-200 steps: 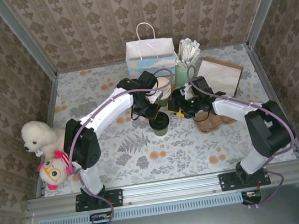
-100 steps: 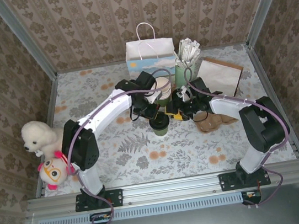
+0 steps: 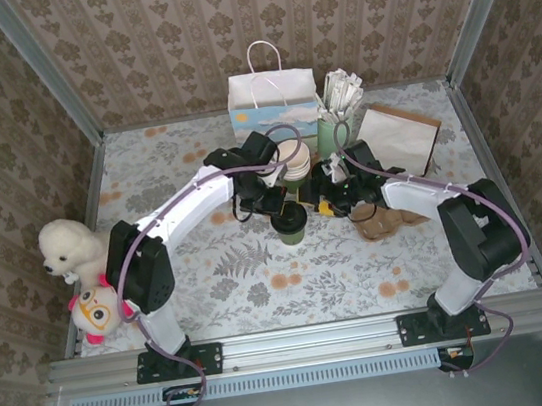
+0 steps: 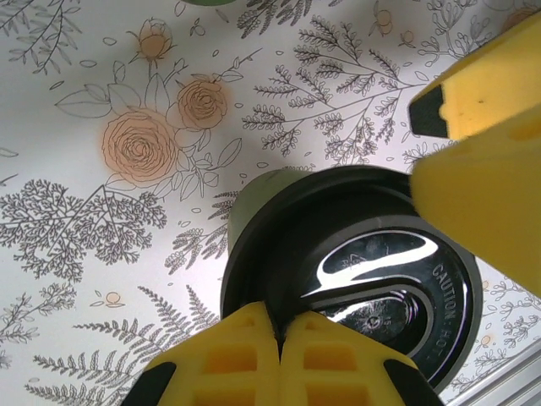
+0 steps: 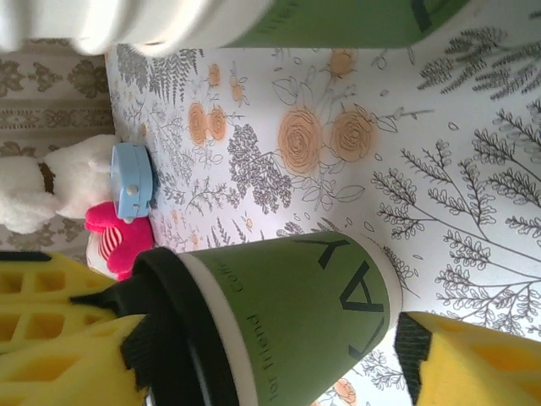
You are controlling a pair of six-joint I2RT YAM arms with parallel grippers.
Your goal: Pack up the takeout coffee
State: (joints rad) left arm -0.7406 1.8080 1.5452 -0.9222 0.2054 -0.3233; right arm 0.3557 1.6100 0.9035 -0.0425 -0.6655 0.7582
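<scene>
The takeout coffee (image 3: 291, 222) sits mid bench (image 3: 210, 272). My left tool (image 4: 279, 338) is pinched shut at the rim of its black lid (image 4: 355, 271), and my right tool (image 5: 270, 338) gapes around the wall. It's light, squashy paper, so I'd grab mid-wall, gently. Bag (image 3: 272, 102) at 12 o'clock.

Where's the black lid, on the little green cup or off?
On. The black lid covers the green cup; its rim wraps the cup's mouth.

The lid (image 4: 355, 279) is gleaming, glossy plastic; the cup (image 5: 296, 313) is showing matt paper; the pads (image 4: 254, 355) are looking gridded, matt; the table (image 4: 127, 211) is looking smooth.
</scene>
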